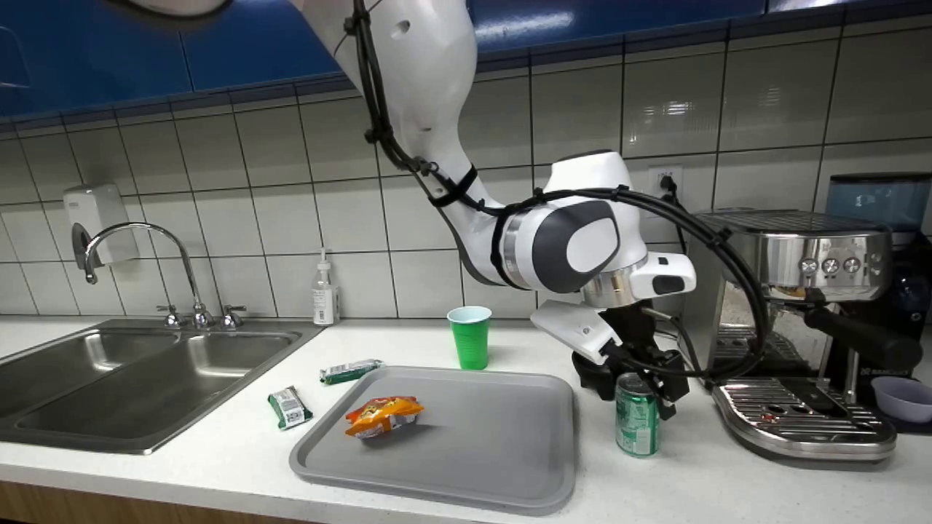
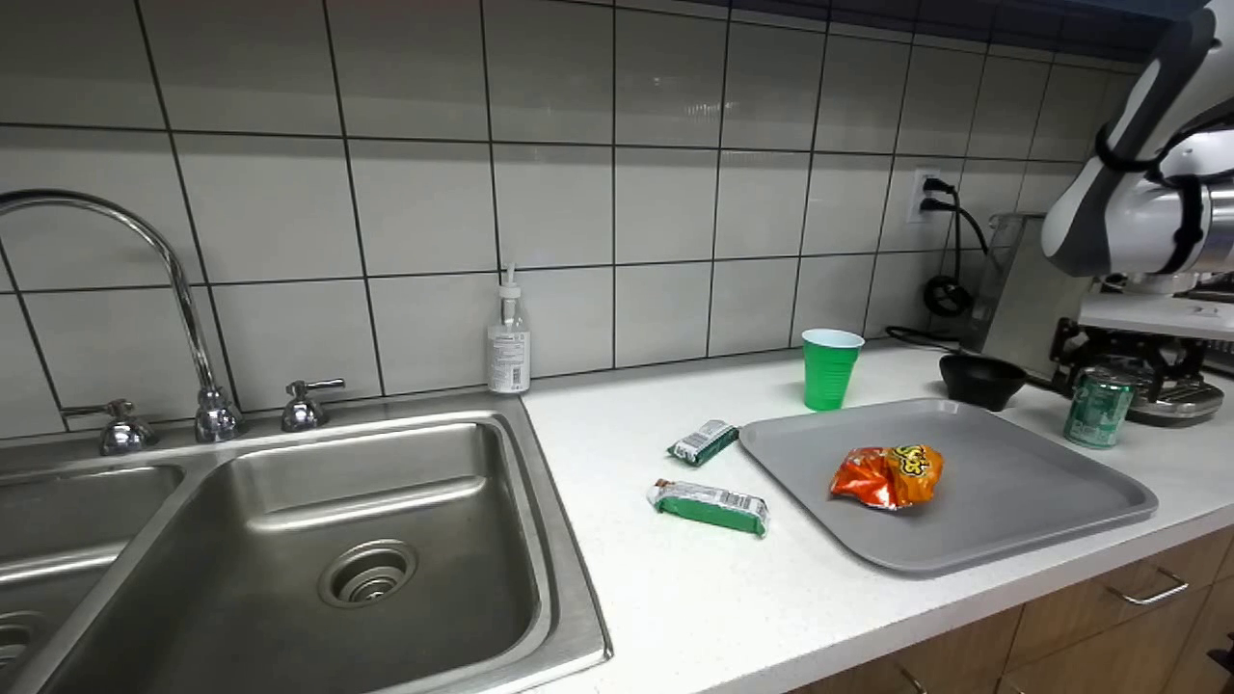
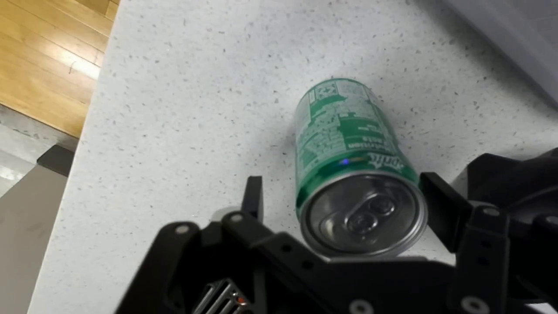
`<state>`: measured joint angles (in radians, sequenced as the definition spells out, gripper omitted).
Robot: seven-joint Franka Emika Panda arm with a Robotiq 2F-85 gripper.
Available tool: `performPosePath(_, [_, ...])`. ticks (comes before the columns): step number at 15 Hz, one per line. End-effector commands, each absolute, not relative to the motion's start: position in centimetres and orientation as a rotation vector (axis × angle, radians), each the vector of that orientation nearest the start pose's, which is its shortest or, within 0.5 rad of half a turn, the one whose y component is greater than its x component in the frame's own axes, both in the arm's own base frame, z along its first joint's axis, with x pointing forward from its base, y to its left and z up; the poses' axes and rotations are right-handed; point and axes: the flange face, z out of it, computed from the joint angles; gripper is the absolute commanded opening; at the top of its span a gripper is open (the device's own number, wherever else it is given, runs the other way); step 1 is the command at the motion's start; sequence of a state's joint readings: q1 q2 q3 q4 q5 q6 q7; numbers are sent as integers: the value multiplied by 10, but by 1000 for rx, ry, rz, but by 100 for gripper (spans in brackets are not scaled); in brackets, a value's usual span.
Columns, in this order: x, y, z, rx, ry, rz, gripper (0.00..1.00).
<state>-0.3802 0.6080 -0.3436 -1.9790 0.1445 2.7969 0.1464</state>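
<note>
Half into a grasp, apparently: straddling, with the black two-finger gripper (image 3: 344,196) spread wide and gripping nothing, a green aluminium soda can (image 1: 636,426) upright on the white speckled counter (image 3: 196,109), right of the grey plastic tray (image 1: 480,437). Likely calls for centring, then squeezing.

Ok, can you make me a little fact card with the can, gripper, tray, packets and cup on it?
Can: green, standing upright on the counter
Gripper: open; in the wrist view, the can shows between its fingers
Touching: cannot tell for the closer finger
Tray: grey, lying on the counter
Orange packet: on the tray
Green packets: two, beside the tray
Cup: green, white inside, upright
</note>
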Motion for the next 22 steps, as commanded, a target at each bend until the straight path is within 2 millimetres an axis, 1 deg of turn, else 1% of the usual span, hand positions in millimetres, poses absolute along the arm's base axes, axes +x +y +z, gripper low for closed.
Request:
performPosePath(1, [483,-420,200,-2942,1475,-329,58])
performPosePath(3, [483,-418,201,-2946,1469,-332,42])
performPosePath(4, [484,-416,202,-2948,1464,-335,39])
performPosePath(7, [484,-413,206,-2953,1456,-344,39])
performPosePath(10, [486,-404,211,-2963,1431,-361,39])
performPosePath(17, [499,-373,227,-2994,1349,-416,39])
performPosePath(22, [498,-355,233,-3004,1314,-414,39])
